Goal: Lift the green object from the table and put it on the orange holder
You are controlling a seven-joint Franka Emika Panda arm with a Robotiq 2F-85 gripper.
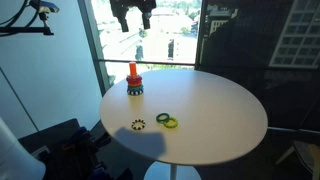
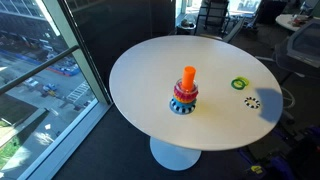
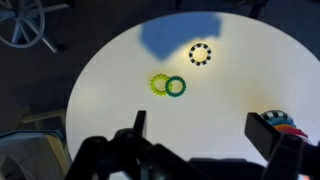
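In an exterior view the round white table [image 1: 225, 105] stands by a tall window [image 1: 170, 35] over the city. The gripper [image 1: 132, 20] hangs high above it, jaws wide and empty, and the green object [image 1: 162, 117] lies flat against a yellow-green ring [image 1: 172, 123], well apart from the orange holder [image 1: 133, 78]. In an exterior view the holder stands mid-table, with dark office floor [image 2: 130, 25] around. In the wrist view the green object lies on bare white tabletop beyond the spread fingers [image 3: 138, 125].
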